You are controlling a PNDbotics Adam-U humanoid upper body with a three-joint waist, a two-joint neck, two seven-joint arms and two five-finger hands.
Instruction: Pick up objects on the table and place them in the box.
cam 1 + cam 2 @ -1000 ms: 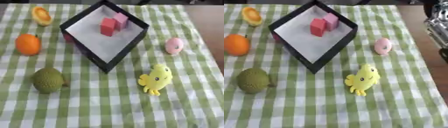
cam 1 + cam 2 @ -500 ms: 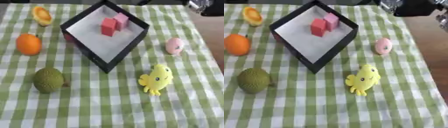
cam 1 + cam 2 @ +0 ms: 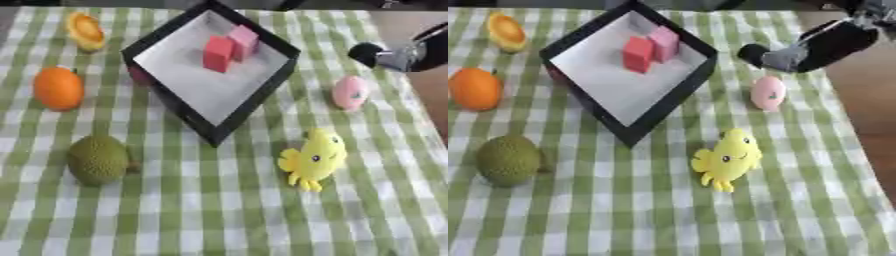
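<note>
Black and silver, the right hand (image 3: 785, 55) reaches in from the upper right and hangs over the green checked cloth (image 3: 649, 220), above and just beyond the pink egg-shaped object (image 3: 768, 93); whether its fingers are spread or curled cannot be told, since only a dark rounded tip and a silver part show, and it holds nothing that can be seen. The pink egg lies on its own beside the right wall of the black box (image 3: 662, 107), apart from it, and looks to be the piece in hand. To take it well, the hand should come down from above with thumb and fingers on opposite long sides, because a smooth rounded shape may roll or squirt away if nudged from one side only. The box, white inside, already holds a red block (image 3: 637, 54) and a pink block (image 3: 663, 43) touching each other near its far corner, so the bare near floor is the easy place to drop. Further out wait a yellow chick toy (image 3: 728, 159), a green bumpy fruit (image 3: 507, 160), an orange (image 3: 474, 89) and a cut orange-yellow fruit (image 3: 507, 32). The left hand shows nowhere.
</note>
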